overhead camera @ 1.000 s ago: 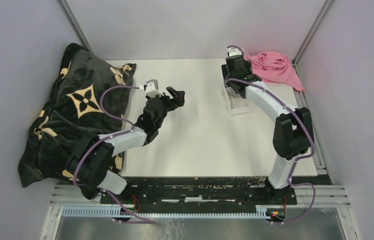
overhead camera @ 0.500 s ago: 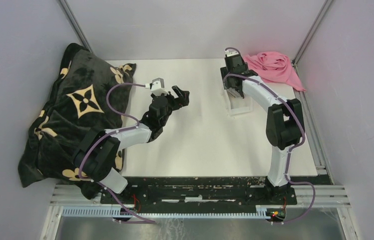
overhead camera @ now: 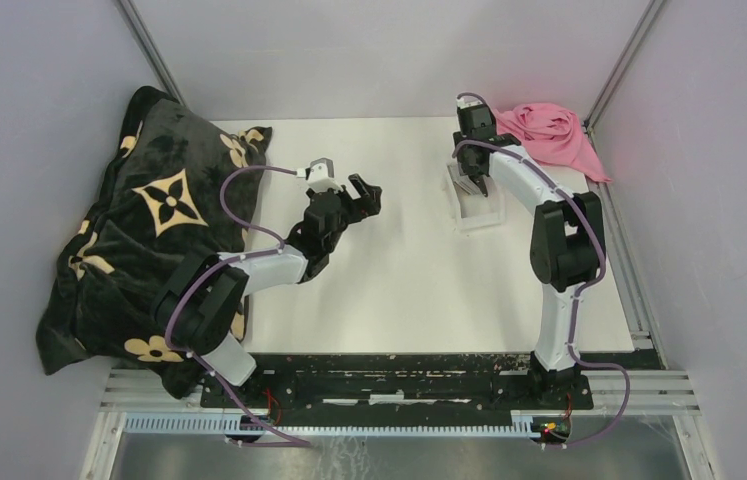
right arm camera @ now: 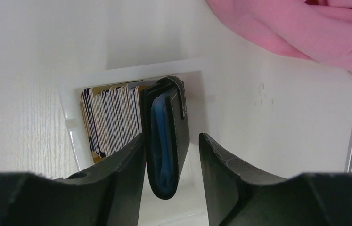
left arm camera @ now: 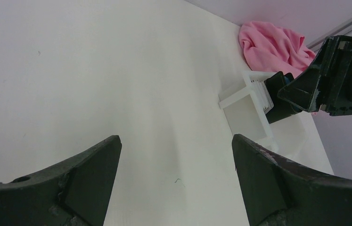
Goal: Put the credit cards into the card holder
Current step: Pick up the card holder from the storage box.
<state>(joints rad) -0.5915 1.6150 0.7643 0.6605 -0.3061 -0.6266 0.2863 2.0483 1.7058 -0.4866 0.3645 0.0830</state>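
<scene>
Right wrist view: the black wallet (right arm camera: 167, 117) stands on edge in a clear tray (right arm camera: 131, 73), with the right gripper (right arm camera: 171, 141) straddling it.

The right gripper's jaws are spread, one finger on each side of the wallet. The left-hand finger is right against it and a gap shows on the other side, so it is not being pinched. Blue lining shows between the wallet's leaves. A row of cards (right arm camera: 112, 117) stands on edge in the same tray, packed against the wallet's left face. From above, the tray sits toward the far right of the white table (overhead camera: 399, 280), near a crumpled pink cloth (overhead camera: 549, 135). The left gripper (left arm camera: 176, 141) hangs above the middle of the table, well apart from the tray, with its jaws spread wide and nothing between them. A dark flower-patterned blanket (overhead camera: 149, 220) lies heaped along the left edge.
</scene>
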